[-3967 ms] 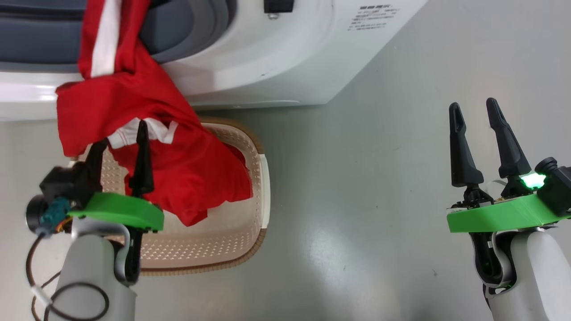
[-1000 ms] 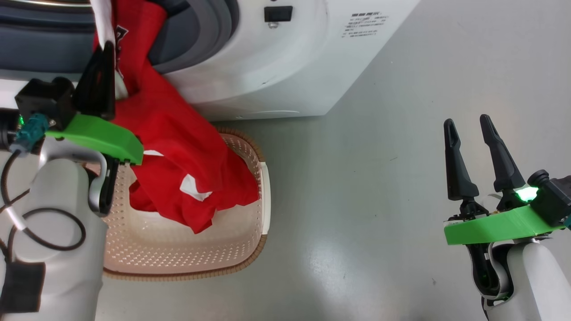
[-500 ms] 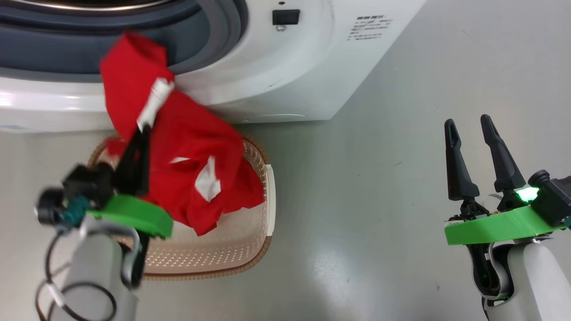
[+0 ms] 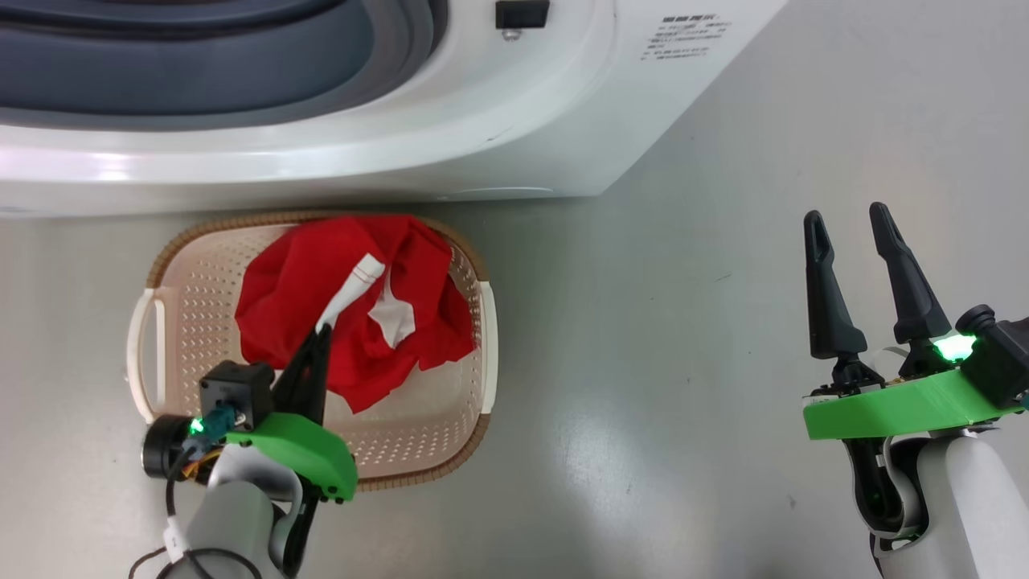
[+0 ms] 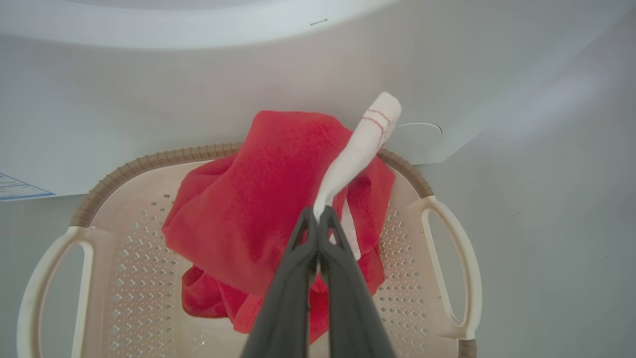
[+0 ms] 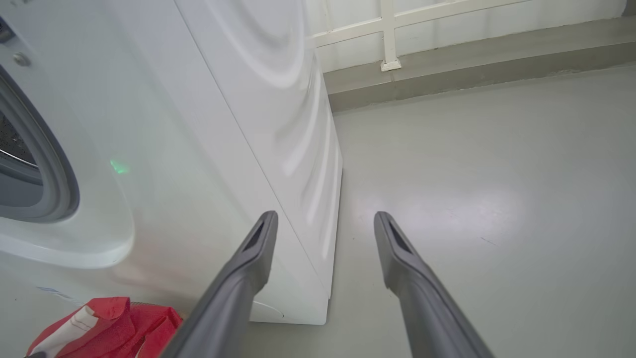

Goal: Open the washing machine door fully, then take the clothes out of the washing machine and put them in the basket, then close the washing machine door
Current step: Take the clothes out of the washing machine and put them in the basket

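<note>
Overhead head, nearer left wrist (shared basket (image 4: 193, 305))

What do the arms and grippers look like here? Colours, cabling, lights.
Left gripper and right gripper: each two long tapered matte-black fingers on a bright green plastic mounting plate, above a pale grey-white forearm. A black wrist camera block with a glowing green light sits beside each plate. The left carries a teal connector and dark cables with a white tag.

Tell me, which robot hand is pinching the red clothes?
The left gripper: its jaws are shut on the white strip of the clothes over the basket. The right gripper has open jaws, holding nothing.
</note>
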Controlling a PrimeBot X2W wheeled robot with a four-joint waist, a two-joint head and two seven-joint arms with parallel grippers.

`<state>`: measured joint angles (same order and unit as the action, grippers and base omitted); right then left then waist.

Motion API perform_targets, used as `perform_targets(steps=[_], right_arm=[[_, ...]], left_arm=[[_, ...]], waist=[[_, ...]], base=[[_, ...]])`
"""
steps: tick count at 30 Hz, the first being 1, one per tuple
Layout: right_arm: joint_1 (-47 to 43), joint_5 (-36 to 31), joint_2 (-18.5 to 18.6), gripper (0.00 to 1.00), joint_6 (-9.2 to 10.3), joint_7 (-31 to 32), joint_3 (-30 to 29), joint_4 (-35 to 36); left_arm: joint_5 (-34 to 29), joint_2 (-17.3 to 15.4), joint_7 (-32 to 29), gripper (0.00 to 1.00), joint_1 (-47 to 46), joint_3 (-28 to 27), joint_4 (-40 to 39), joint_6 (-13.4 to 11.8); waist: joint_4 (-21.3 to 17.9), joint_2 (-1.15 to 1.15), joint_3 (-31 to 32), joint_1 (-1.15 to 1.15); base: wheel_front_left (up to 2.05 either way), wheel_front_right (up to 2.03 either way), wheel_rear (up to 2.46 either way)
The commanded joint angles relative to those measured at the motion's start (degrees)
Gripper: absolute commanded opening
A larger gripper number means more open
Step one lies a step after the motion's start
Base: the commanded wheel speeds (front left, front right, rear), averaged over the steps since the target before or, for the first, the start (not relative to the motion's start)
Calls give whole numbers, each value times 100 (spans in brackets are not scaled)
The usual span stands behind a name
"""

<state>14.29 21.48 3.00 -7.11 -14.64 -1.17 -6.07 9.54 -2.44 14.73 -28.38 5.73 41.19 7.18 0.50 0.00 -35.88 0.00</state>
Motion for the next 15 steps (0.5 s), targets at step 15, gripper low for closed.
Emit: perform_targets(steps=[15], right_arm=[[169, -89, -13, 100, -37, -36, 98, 220]], left_arm=[[372, -111, 27, 0, -1060, -137, 2153, 31]], waist=[[-110, 0, -439, 0]], base=[[0, 0, 0]])
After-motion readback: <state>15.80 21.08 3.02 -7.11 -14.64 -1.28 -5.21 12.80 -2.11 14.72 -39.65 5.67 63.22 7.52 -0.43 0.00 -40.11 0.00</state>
